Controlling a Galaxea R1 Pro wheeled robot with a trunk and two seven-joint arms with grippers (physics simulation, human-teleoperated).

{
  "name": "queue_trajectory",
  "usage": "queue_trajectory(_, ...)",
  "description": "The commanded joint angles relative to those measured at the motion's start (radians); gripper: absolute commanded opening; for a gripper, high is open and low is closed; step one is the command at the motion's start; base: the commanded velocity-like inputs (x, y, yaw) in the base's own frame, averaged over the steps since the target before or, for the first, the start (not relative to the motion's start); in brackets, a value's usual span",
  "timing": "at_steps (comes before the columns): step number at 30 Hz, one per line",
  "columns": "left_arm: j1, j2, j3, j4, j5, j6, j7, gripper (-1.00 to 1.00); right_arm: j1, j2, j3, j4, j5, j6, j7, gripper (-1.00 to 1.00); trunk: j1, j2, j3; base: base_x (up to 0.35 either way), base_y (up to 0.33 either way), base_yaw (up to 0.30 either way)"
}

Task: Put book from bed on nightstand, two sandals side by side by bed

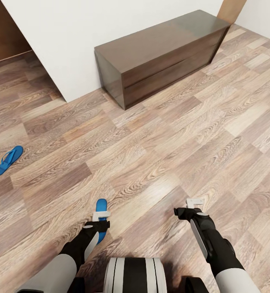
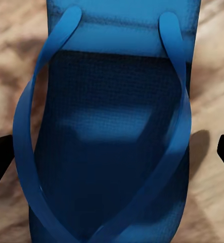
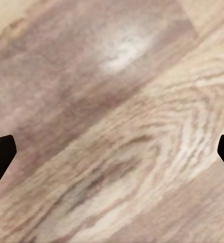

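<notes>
— Left gripper (image 1: 101, 215)?
— Spread wide, fingertips at either side of a blue sandal (image 2: 109, 126), poised right over it; contact not clear. Sandal flat on the wood-plank floor (image 1: 171, 134), heel end poking out beyond the gripper, straps facing up.
— Right gripper (image 1: 195, 202)?
— Also parted, gripping nothing, pointed down at bare planks (image 3: 112, 121).
— Second sandal (image 1: 8, 160)?
— Far off to the left, flat on the floor, well apart from the first.
— Farther out?
— Long dark brown cabinet (image 1: 163, 53) against the white wall (image 1: 70, 36), on the far side.
</notes>
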Motion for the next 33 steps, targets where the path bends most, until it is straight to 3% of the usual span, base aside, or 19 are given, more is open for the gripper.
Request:
queue_trajectory(1,0.000,0.000,-0.003,-0.002,0.005,0.006,0.006,1.00,0.000,0.000,0.001,-0.001,0.000,0.005,-0.003,1.00,0.000,0.000,-0.001,0.000,0.000,0.000)
queue_trajectory(5,0.000,0.000,-0.003,-0.002,0.005,0.006,0.006,1.00,0.000,0.000,0.000,-0.001,-0.001,0.005,-0.003,1.00,0.000,0.000,-0.001,0.000,0.000,0.000)
queue_trajectory(6,0.000,0.000,-0.003,-0.002,0.005,0.006,0.006,-1.00,-0.001,0.000,0.000,-0.001,0.000,0.005,-0.003,1.00,0.000,0.000,-0.001,0.000,0.000,0.000)
queue_trajectory(33,0.001,0.000,-0.002,-0.002,0.005,-0.001,0.007,-1.00,0.000,0.000,0.001,0.000,0.000,0.005,-0.003,1.00,0.000,0.000,-0.001,0.000,0.000,0.000)
